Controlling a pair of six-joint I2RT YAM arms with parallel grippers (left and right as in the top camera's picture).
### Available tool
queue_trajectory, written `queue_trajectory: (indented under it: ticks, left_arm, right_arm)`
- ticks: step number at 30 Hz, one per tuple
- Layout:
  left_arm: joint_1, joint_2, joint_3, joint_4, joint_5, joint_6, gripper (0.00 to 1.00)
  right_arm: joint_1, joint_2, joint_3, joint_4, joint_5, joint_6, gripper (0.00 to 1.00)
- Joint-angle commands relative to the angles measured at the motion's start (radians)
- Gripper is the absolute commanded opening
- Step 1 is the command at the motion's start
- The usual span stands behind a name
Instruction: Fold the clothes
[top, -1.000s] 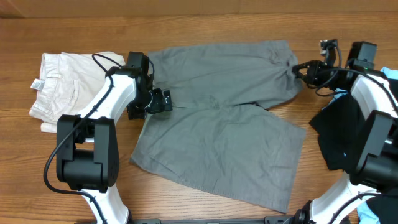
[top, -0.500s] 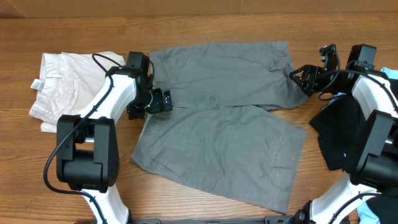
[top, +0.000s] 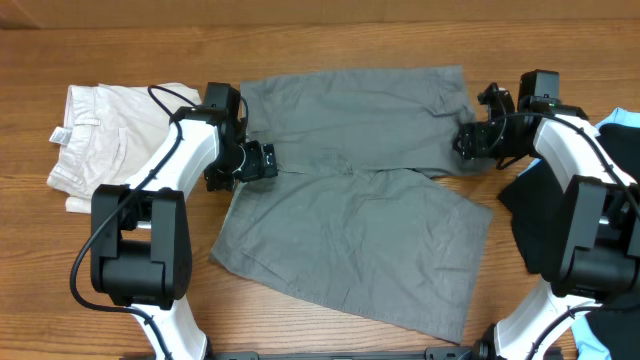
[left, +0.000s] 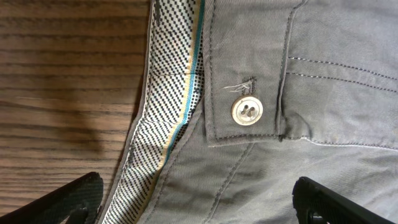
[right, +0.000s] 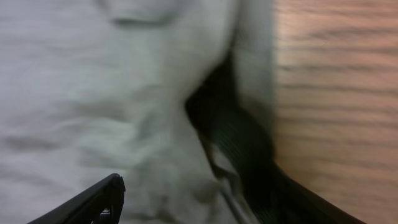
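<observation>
both spread open, gripping nothing | left pincer (top: 262, 163) over grey shorts (top: 360, 200) waistband, 9 o'clock | right pincer (top: 467, 140) at leg hem, 2 o'clock

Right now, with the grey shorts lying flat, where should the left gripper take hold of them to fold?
Probably the waistband by the button of the grey shorts, coming straight down from above. That edge is thick and layered and lies flat at the shorts' left end. The open left gripper straddles it, one finger over bare table, the other over cloth.
</observation>
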Motion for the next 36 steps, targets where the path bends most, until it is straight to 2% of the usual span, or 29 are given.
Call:
queue_trajectory:
  ticks: [1, 8, 12, 22, 27, 33, 34, 35, 36]
  left_arm:
    - [-0.004, 0.012, 0.014, -0.001, 0.013, 0.023, 1.00]
    - [-0.004, 0.012, 0.014, 0.001, 0.012, 0.023, 1.00]
    - [-0.004, 0.012, 0.014, 0.007, 0.013, 0.023, 1.00]
    - [-0.004, 0.013, 0.014, 0.014, 0.013, 0.023, 1.00]
    - [-0.004, 0.012, 0.014, 0.015, 0.012, 0.023, 1.00]
    - [-0.004, 0.012, 0.014, 0.014, 0.013, 0.023, 1.00]
    - [-0.004, 0.013, 0.014, 0.014, 0.013, 0.023, 1.00]
    - [-0.004, 0.012, 0.014, 0.014, 0.013, 0.023, 1.00]
    - [-0.004, 0.012, 0.014, 0.014, 0.013, 0.023, 1.00]
  right_arm:
    - [0.000, -0.024, -0.006, -0.020, 0.177, 0.104, 0.79]
    - [0.000, -0.024, -0.006, -0.116, 0.226, 0.240, 0.78]
    - [0.004, -0.023, -0.006, -0.097, 0.111, 0.236, 0.77]
    - [0.029, 0.018, -0.007, -0.031, 0.050, 0.237, 0.76]
    - [0.044, 0.062, -0.007, 0.008, -0.065, 0.201, 0.74]
    - [0.050, 0.070, -0.007, 0.034, -0.063, 0.202, 0.74]
    - [0.050, 0.074, -0.007, 0.035, -0.063, 0.202, 0.73]
    - [0.050, 0.082, -0.007, 0.041, -0.064, 0.202, 0.66]
    - [0.050, 0.092, -0.007, 0.048, -0.068, 0.202, 0.55]
